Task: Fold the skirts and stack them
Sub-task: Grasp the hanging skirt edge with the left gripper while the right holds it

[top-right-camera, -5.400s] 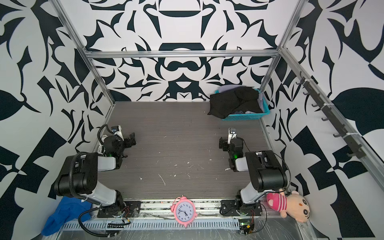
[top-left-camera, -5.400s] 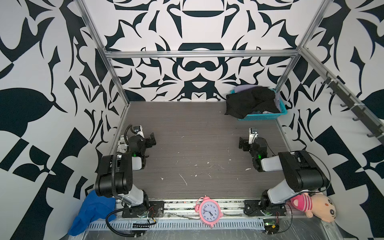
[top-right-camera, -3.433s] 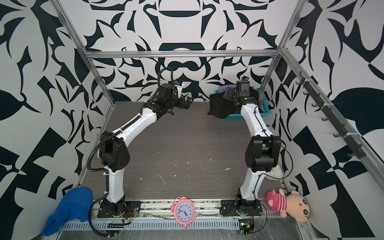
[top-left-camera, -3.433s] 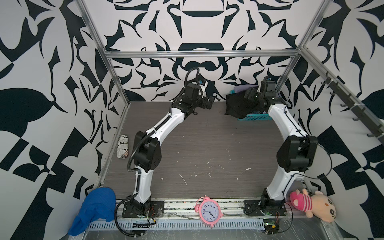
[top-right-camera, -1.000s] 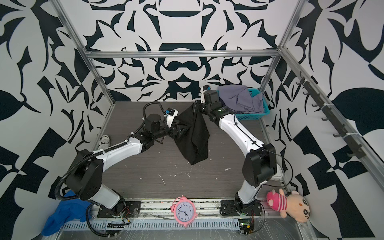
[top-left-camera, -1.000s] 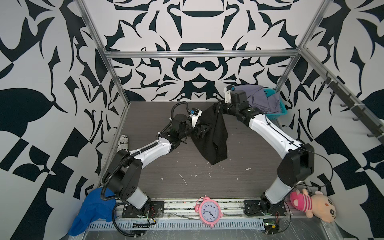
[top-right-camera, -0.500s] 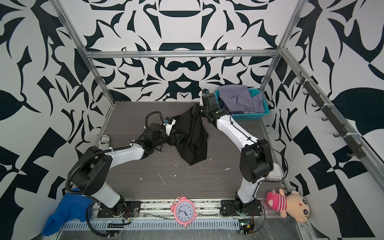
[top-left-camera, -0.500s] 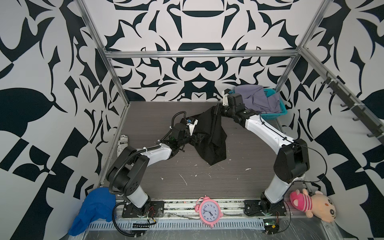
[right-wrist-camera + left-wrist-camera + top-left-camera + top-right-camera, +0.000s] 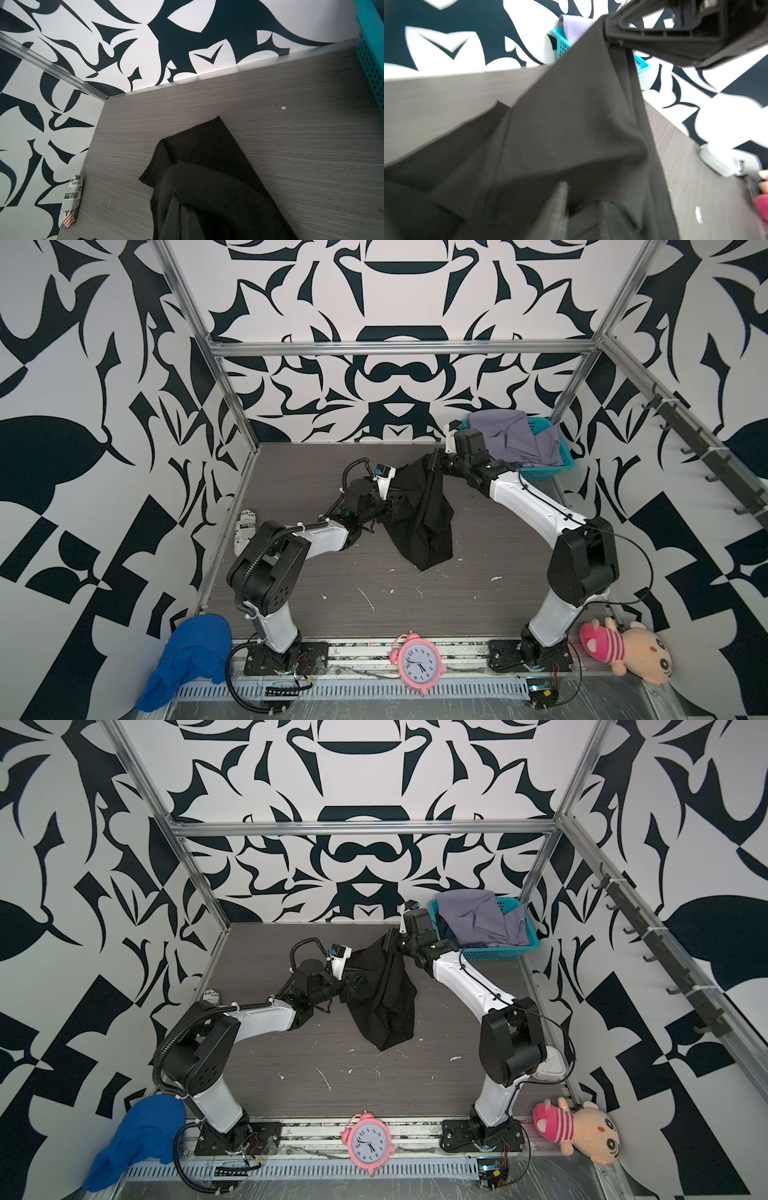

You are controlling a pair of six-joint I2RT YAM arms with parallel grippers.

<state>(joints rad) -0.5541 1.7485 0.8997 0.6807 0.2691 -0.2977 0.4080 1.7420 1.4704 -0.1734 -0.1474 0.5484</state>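
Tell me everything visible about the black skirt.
The black skirt is plain, matte, soft cloth, unfolded and creased. The right claw pinches its top corner and holds it up; it hangs in folds, lower part resting on the table. The left claw is buried in its side edge; whether it grips is unclear.

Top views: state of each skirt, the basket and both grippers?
black skirt: unfolded, hanging by one corner, lower end crumpled on the table.
lavender skirt: unfolded, bunched in the basket, spilling over its rim.
basket: upright, back right corner, holding cloth.
right gripper: shut on the black skirt's top corner, above the table.
left gripper: at the black skirt's left edge; grip unclear.
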